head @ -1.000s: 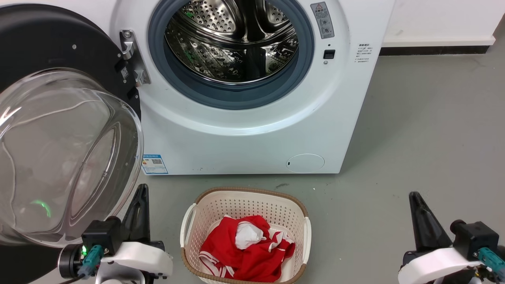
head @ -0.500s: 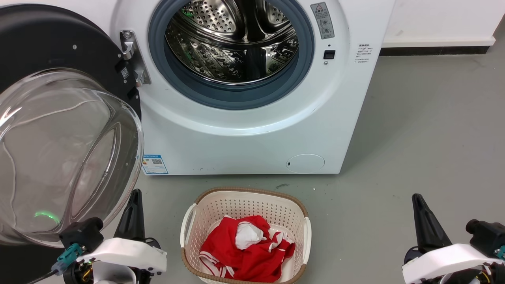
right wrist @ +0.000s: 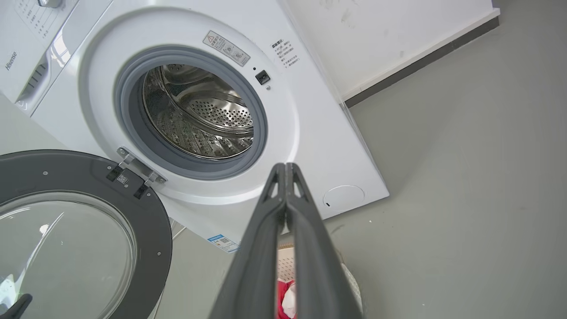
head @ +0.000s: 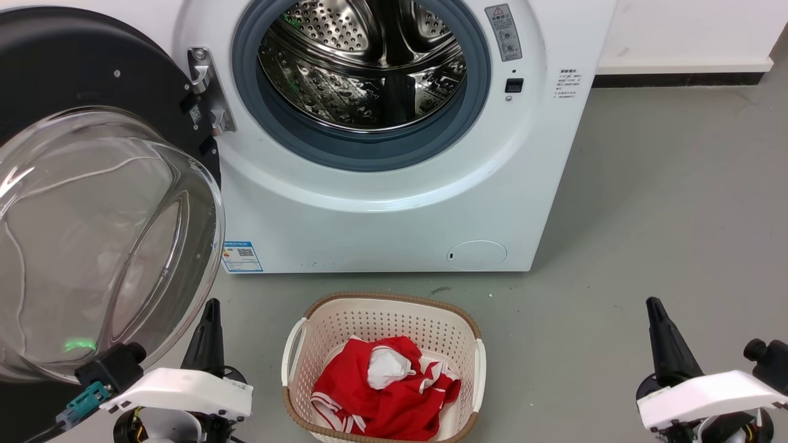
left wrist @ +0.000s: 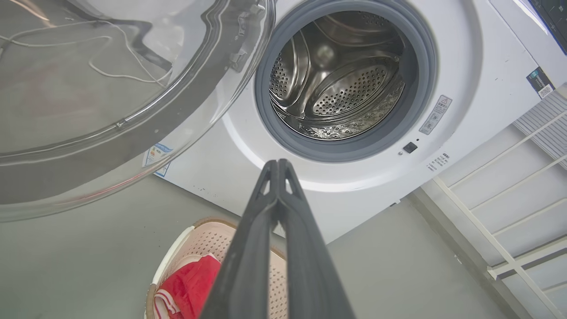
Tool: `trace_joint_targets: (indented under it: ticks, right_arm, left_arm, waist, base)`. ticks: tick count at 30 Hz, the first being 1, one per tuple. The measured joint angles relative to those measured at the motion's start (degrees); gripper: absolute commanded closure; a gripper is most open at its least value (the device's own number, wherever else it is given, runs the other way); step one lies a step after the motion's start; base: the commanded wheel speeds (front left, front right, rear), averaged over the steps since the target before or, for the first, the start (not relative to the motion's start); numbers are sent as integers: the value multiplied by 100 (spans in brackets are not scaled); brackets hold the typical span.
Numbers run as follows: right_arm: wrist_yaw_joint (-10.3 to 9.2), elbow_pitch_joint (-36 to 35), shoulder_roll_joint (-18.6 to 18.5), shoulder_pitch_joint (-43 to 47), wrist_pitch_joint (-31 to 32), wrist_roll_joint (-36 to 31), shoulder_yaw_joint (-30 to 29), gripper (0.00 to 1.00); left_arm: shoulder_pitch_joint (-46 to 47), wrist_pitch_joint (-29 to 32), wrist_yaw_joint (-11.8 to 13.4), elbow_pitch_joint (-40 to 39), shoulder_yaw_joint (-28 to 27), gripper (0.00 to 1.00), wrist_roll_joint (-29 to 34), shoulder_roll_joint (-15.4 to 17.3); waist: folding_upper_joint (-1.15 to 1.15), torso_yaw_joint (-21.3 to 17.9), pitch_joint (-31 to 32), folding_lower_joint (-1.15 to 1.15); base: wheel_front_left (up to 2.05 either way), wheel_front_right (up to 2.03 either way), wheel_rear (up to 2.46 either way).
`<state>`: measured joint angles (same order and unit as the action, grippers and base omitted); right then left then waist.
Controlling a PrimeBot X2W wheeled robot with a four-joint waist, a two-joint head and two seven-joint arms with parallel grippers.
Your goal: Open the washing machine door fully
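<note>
1. Left claw (head: 212,309): we see the fingers pressed together, nothing gripped, just beside the low edge of the washing machine door (head: 74,67).
2. Right claw (head: 654,311): closed too, empty, over the floor (head: 665,203).
3. The door is swung wide open, hinged at 9 o'clock of the drum opening (head: 363,67).
4. Washing machine (head: 400,209) sits at 12 o'clock. The laundry basket (head: 383,300) with red clothes (head: 369,400) is at its 6 o'clock.

The grey floor (head: 665,197) is smooth, faintly scuffed and marked here and there. It runs back to a white wall (head: 683,27) with a dark skirting strip (head: 671,79) along its foot and a pale ledge (head: 683,64) just above. A white barred frame (left wrist: 509,195) rises from the floor. The light is even, the shadows soft.
</note>
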<state>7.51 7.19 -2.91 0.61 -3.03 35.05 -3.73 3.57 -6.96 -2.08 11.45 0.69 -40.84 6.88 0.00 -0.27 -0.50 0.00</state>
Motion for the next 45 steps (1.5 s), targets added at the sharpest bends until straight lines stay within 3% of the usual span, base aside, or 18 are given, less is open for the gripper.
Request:
trace_joint_targets:
  ticks: [45]
  right_arm:
    - [-1, 389, -12, -383, 516, 3299, -132, 100]
  left_arm:
    - [133, 771, -298, 148, -424, 100, -2943, -220]
  waist:
    - [0, 12, 15, 0]
  base:
    - [0, 0, 0]
